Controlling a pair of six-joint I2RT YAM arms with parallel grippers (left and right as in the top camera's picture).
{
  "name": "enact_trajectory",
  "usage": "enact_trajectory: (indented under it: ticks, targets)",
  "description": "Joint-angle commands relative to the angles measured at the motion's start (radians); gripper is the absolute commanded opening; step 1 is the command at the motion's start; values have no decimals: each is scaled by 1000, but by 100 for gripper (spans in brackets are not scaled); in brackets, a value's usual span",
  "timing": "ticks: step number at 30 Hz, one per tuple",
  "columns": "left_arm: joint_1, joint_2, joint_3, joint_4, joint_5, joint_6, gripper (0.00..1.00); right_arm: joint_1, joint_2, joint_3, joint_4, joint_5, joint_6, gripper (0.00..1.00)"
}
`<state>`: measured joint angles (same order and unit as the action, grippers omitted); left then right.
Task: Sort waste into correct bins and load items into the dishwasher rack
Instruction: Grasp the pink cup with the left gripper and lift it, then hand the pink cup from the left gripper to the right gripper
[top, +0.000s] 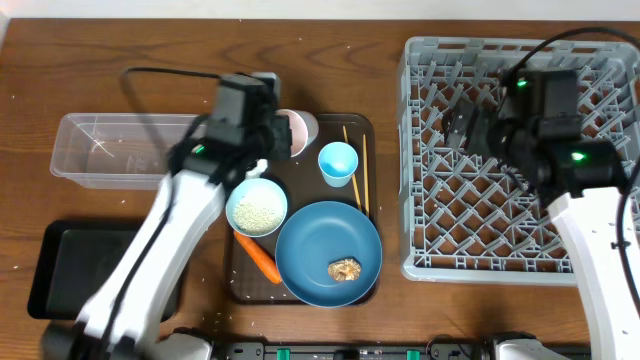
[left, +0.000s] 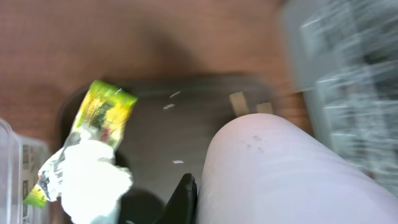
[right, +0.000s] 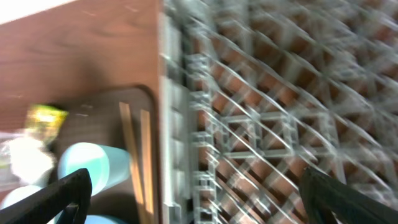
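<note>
While the right pincer (right: 196, 194) hung spread over the dishwasher rack (top: 450, 215), the left pincer (top: 278, 128) sat pressed together against the pink cup (left: 280, 174).

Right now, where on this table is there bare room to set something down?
Bare wood runs along the far edge, behind the clear tub and brown tray. The grey rack looks empty; the black tray looks empty where visible. The brown tray is crowded: plate, bowl, pink cup, blue cup, carrot, chopsticks. Only a thin strip separates it from the rack.
</note>
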<state>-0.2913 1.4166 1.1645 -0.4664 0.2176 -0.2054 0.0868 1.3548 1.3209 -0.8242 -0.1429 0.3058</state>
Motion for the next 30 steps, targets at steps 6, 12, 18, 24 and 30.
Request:
enact_trajectory:
  ticks: [6, 12, 18, 24, 30]
  targets:
    - [97, -187, 18, 23, 754, 109, 6, -85, 2, 16, 109, -953, -382, 94]
    - [111, -199, 18, 154, 1116, 111, 6, 6, 1, 16, 183, -1125, -419, 93]
    - [111, -200, 18, 236, 1262, 100, 6, 130, 1, 16, 266, -1305, -566, 95]
    - [111, -199, 18, 248, 1267, 88, 6, 216, 1, 16, 357, -1332, -565, 95]
    - [111, -199, 18, 253, 1263, 89, 6, 308, 2, 16, 410, -1324, -564, 89]
